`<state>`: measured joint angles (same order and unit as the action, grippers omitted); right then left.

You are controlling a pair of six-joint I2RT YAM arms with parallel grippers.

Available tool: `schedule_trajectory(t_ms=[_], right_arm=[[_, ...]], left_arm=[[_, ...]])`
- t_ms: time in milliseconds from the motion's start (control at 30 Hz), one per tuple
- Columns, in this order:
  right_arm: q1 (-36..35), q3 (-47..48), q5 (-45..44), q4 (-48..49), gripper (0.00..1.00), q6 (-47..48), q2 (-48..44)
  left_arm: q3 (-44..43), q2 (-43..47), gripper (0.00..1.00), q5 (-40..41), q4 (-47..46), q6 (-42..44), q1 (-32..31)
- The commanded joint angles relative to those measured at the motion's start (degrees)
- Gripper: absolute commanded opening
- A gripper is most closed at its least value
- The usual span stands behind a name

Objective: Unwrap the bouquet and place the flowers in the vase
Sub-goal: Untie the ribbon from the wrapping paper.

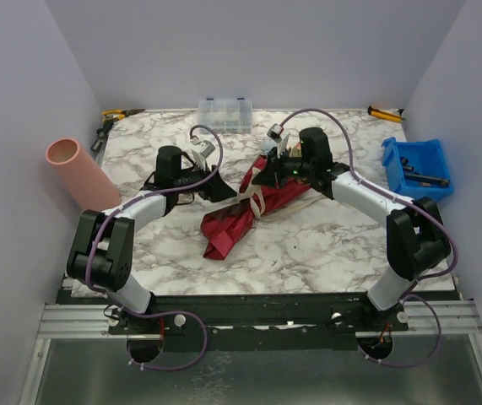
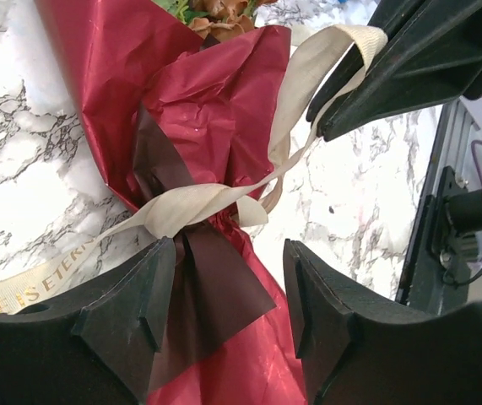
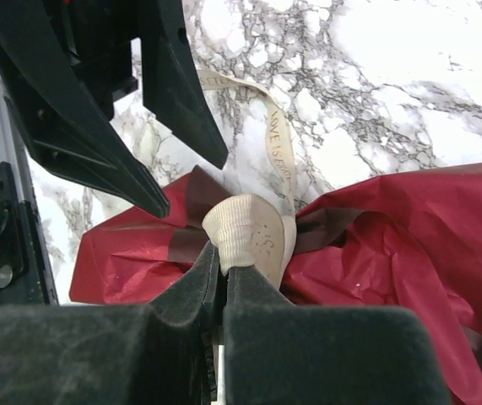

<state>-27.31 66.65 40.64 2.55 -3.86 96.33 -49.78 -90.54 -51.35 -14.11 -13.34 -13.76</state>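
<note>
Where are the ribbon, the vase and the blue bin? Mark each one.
ribbon point(image 2: 183, 208): left wrist view, on the knot at the bundle's waist.
vase point(image 1: 78, 175): top external view, on its pink side wall.
blue bin point(image 1: 391, 164): top external view, on its left wall.

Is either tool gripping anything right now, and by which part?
Right tool pinches the beige ribbon by its loop. Left tool is open, holding nothing.

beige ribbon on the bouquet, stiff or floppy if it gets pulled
Probably floppy: the ribbon drapes in soft curves and folds into a loop where the right gripper pinches it. Likely light, its loose tail lying flat on the table. The knot round the bouquet may resist first.
</note>
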Motion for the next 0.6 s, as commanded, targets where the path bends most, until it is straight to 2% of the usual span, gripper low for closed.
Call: schedule_trajectory(t_ms=[0,133,233,400,467,567], right_arm=[[0.1,-1.1,4.1,2.2,0.01,-2.0,-2.2],[0.6,-1.5,5.6,2.9,0.01,-2.6,-3.3],[0.8,-1.4,6.1,3.0,0.01,-2.9,-3.6],[1.0,-1.3,7.7,3.0,0.01,-3.2,-3.5],[1.2,-1.2,7.7,3.0,0.01,-3.3,-3.5],[1.5,-1.3,7.6,3.0,0.01,-3.3,-3.5]], left_arm=[[1.7,0.6,0.59,-2.5,-6.3,5.4,-1.0],[1.4,-0.8,0.60,-1.2,-7.8,7.1,-2.7],[-0.1,-2.8,0.53,-1.2,-7.9,6.5,-3.8],[-1.5,-5.3,0.52,-0.5,-8.0,7.1,-5.7],[-2.0,-5.9,0.47,-0.7,-8.0,7.3,-6.3],[-2.2,-5.9,0.34,-1.2,-8.0,7.1,-6.8]])
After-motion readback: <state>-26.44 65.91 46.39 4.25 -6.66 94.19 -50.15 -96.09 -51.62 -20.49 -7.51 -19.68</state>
